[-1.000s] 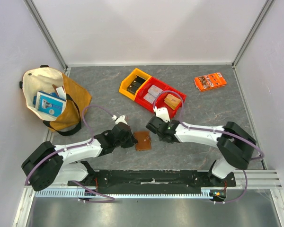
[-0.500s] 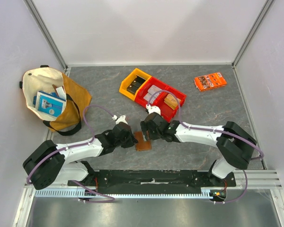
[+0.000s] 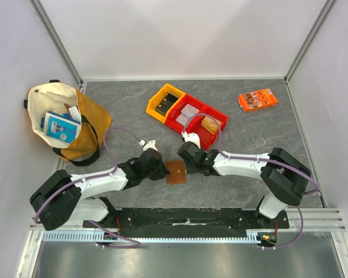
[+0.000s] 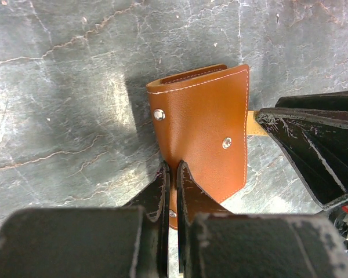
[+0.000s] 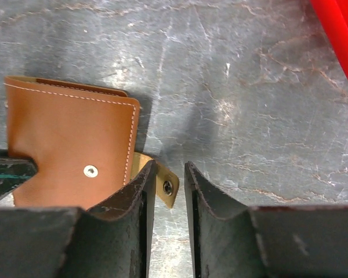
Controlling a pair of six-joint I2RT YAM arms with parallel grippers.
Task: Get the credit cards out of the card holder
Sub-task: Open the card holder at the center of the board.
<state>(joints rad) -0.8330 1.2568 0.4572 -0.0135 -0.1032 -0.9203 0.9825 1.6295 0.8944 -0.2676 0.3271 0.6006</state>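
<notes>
I read the left gripper (image 4: 173, 169) as shut and pressing on top of the card holder (image 4: 200, 121), which lay closed on the table (image 3: 249, 133) between the arms. The right gripper (image 5: 170, 168) stood slightly parted astride the closure tab (image 5: 166, 186). My judgement: pinch the tab squarely, then peel upward.

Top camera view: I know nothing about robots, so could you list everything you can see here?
card holder: one, brown leather, front centre of the table, between the two claws
yellow bin: one, yellow, middle of the table
red bins: two, red, beside the yellow bin, with grey and tan items inside
orange packet: one, orange, far right corner
tote bag: one, cream and mustard, left side
blue-and-white packet: one, inside the tote bag
table: one, grey marbled
left claw: one, black, closed, pressing on top of the card holder
right claw: one, black, partly open around the closure tab
</notes>
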